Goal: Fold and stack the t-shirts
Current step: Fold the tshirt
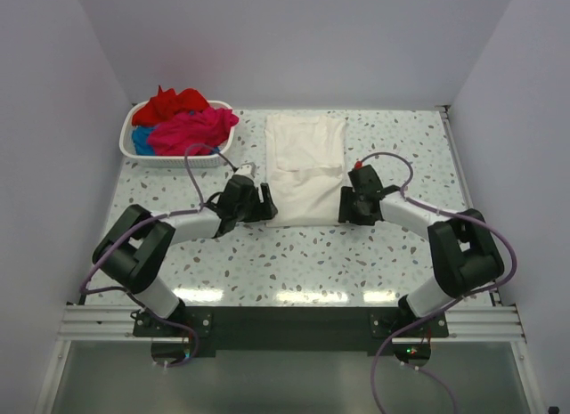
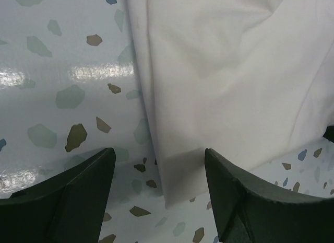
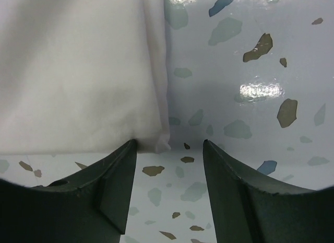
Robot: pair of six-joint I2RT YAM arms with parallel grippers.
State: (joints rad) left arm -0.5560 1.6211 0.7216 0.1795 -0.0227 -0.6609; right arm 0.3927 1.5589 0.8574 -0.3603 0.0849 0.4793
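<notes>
Currently, a white t-shirt is lying on the table as a long folded strip. The left gripper and right gripper are hovering wide open at its near corners; next, they likely need to pinch those corners and fold them away.

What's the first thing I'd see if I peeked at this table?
The white shirt, folded into a long strip in the middle of the table. The left gripper and right gripper, both open, sit at its two near corners. Next comes the bright heap at the far left: a red shirt, pink shirt and blue shirt in the basket.
</notes>
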